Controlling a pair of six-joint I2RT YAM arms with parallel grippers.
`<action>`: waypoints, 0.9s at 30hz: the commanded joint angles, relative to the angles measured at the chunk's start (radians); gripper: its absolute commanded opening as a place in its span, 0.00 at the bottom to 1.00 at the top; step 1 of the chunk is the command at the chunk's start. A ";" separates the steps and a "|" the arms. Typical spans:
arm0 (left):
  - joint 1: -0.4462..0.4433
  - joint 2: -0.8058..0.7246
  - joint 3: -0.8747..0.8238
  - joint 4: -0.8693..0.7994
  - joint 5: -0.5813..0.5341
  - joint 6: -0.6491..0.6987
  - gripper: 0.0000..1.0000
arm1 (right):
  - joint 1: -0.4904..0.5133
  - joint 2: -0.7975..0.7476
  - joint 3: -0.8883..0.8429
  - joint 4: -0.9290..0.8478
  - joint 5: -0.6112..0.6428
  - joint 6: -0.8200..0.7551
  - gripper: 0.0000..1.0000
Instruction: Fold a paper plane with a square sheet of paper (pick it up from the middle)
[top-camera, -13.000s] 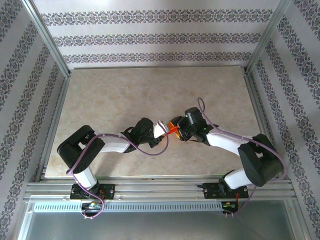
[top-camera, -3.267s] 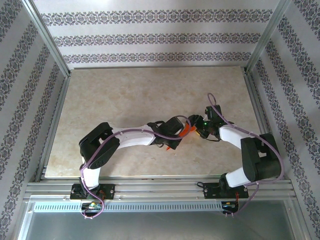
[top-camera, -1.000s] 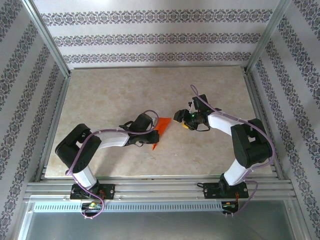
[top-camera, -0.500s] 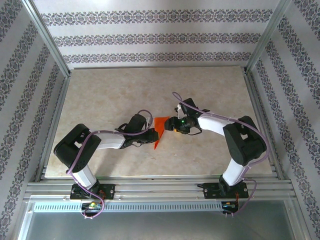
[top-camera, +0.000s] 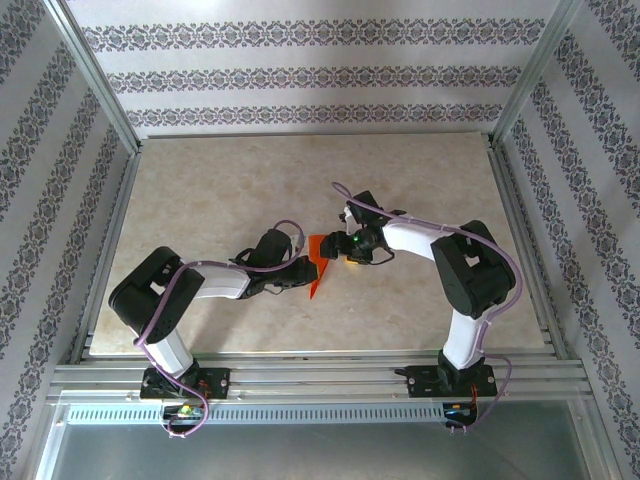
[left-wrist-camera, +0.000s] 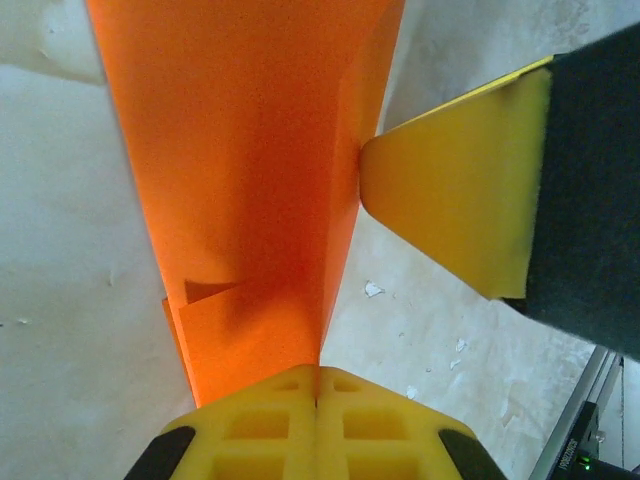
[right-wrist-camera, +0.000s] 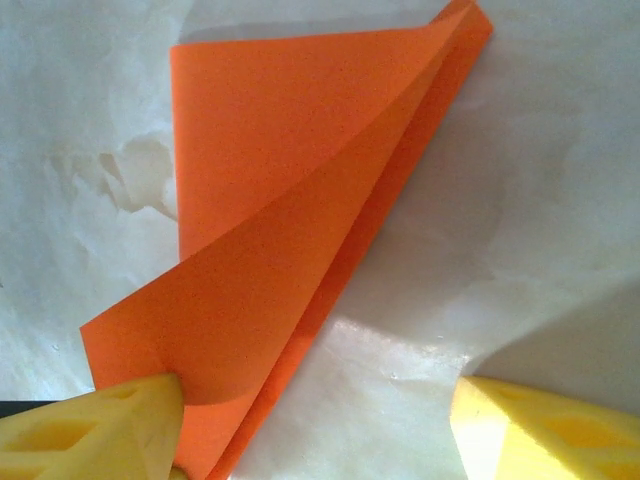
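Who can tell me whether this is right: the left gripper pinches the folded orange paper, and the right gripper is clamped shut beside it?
One detail is wrong. The left gripper does pinch the folded orange paper, but the right gripper beside it is open, not shut. The right wrist view shows its two yellow fingers well apart, one at the paper's edge.

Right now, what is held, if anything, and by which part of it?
The left fingers are shut on the folded orange paper at its narrower end. The right fingers stand open; one only touches the paper's edge.
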 joint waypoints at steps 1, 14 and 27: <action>0.015 0.019 -0.008 0.037 0.016 -0.010 0.05 | 0.021 0.047 0.019 -0.032 0.049 -0.021 0.75; 0.016 0.002 -0.002 0.014 0.009 0.001 0.16 | 0.046 0.122 0.074 -0.126 0.135 -0.029 0.76; 0.018 -0.050 -0.006 -0.038 -0.041 -0.031 0.19 | 0.061 0.152 0.101 -0.181 0.199 -0.033 0.80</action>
